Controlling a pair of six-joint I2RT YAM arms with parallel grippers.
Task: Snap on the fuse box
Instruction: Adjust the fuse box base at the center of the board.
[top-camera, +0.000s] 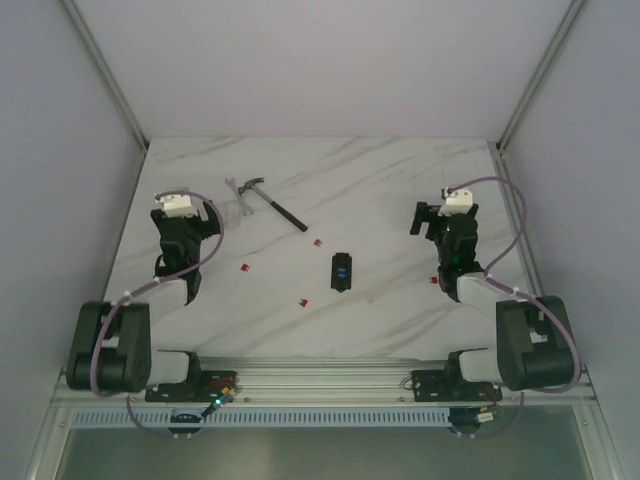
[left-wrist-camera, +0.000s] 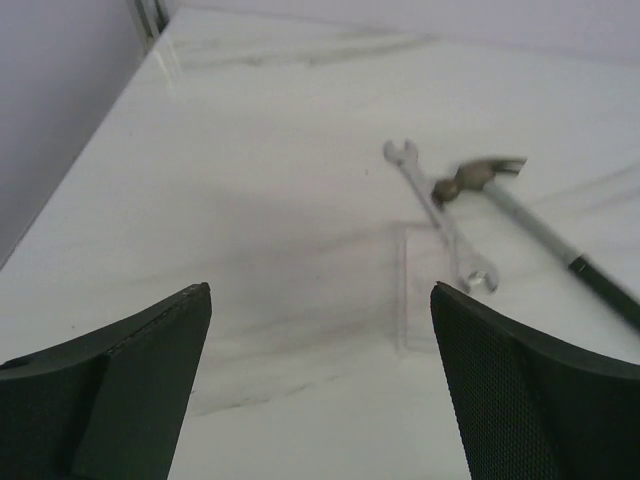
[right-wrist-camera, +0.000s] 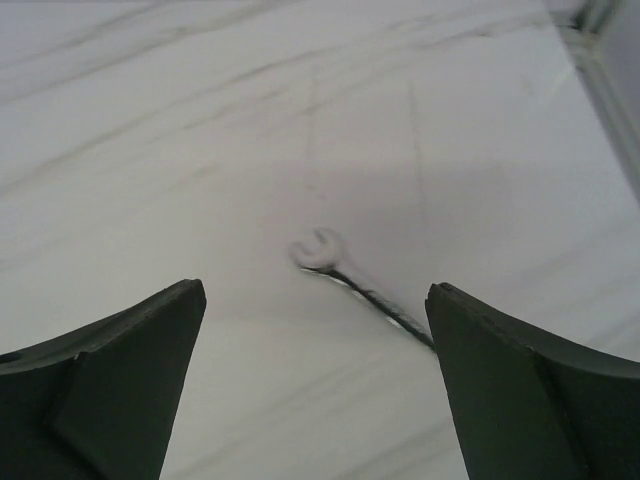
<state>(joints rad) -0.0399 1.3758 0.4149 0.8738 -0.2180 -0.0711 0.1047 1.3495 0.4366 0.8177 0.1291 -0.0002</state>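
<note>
Red fuses (top-camera: 303, 303) lie scattered around the fuse box (top-camera: 342, 271).

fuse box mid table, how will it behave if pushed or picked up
The fuse box lies flat and low, so it probably slides rather than tips. The table looks smooth and glossy, so a nudge may send it skidding. Small, black and blocky, it is likely stiff and light.

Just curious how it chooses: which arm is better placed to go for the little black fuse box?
Probably the right. Its open right gripper sits nearer the fuse box; the left gripper, also open, is farther off.
</note>
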